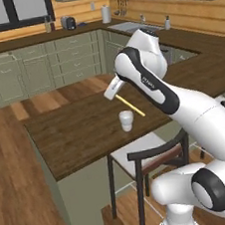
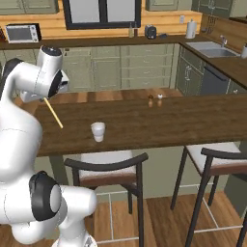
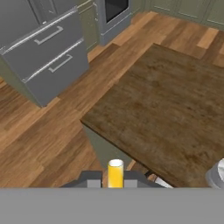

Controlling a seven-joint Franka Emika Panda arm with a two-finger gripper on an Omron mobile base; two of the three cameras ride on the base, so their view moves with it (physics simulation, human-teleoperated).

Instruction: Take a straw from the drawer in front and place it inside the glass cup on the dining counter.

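Left base view shows one big dining counter (image 1: 76,129), a long dark-brown wood top on a plain grey-green base, and the robot's white arm covers its right end. Two chairs sit at the near side in the right base view: one chair (image 2: 108,166) is whole, and the other chair (image 2: 217,161) is cut off by the right edge of the picture. One glass cup (image 1: 126,120) stands upright on the counter, near the middle of the near edge. In the hand view the glass cup (image 3: 217,174) is cut off at the lower right corner, so just a whitish bit of it can be seen. One straw (image 1: 130,105) is held in the air in front of the counter's near edge, tilted, with its low end to the right of the cup and a little below the level of its rim in the left base view. The straw is not in the cup and is not touching it. The top of the straw is hidden by the hand. The gripper (image 3: 115,180) is closed tight on the straw, and the hand view looks down its yellow end between the two dark finger tips. Two very small things (image 2: 155,100) stand on the far side of the counter in the right base view, too small to tell what they are.
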